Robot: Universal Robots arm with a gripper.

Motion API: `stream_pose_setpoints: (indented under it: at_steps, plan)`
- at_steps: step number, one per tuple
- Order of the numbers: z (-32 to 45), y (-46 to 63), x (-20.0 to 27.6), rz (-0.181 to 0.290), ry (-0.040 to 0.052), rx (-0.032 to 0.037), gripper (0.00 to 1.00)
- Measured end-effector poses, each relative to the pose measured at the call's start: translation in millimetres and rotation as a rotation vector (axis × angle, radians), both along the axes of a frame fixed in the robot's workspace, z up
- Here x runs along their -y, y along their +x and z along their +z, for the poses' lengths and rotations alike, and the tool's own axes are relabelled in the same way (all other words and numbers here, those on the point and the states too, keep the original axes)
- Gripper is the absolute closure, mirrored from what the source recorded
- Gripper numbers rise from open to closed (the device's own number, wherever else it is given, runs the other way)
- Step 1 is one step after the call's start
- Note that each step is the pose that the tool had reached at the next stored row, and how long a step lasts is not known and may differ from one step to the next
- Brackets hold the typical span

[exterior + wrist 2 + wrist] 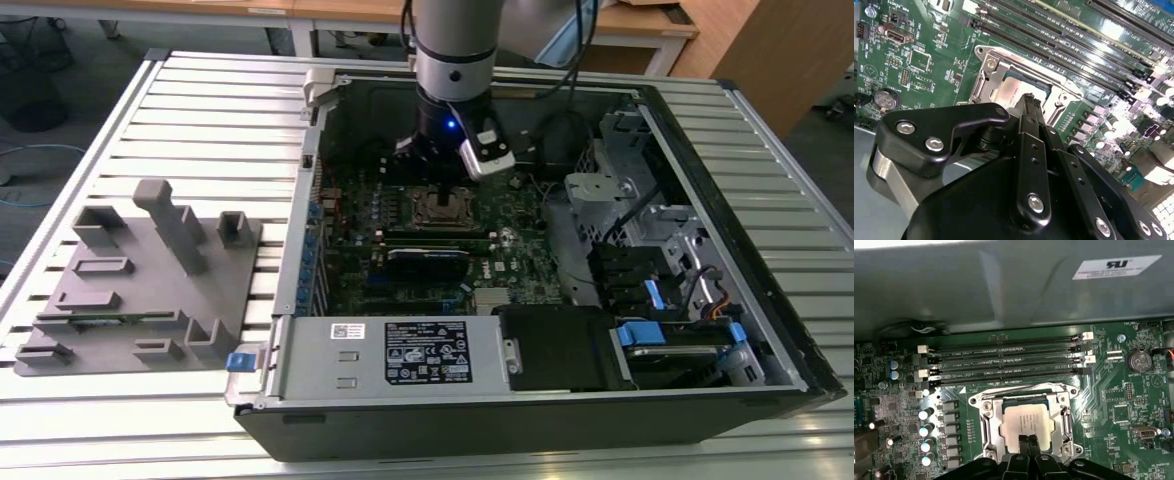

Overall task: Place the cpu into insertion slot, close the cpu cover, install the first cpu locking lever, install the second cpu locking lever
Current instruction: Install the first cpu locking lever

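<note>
already the cpu (1026, 421) sits in its socket with the cpu cover (988, 426) framing it — the gripper (1027, 444), fingertips pinched together and empty, hovers at its edge; best press gently, squarely.

The cpu (1024, 423) lay flat in the socket, its dull silver top facing up. The cover (988, 430), a silver frame with a square window, lay closed around it.
</note>
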State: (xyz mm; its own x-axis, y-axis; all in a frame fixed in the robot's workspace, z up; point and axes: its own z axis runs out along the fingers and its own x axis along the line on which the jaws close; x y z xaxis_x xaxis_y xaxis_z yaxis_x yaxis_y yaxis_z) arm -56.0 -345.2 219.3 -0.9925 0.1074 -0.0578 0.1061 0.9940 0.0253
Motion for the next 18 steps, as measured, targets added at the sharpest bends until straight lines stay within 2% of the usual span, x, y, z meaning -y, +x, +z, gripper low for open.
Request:
stream_pose_setpoints:
  at_steps: [10,18]
  plan:
    - [0.3,3.2,-0.3,0.000,-0.0030,-0.0006,0.90]
    - [4.7,3.4,-0.5,0.000,-0.0069,-0.0046,0.90]
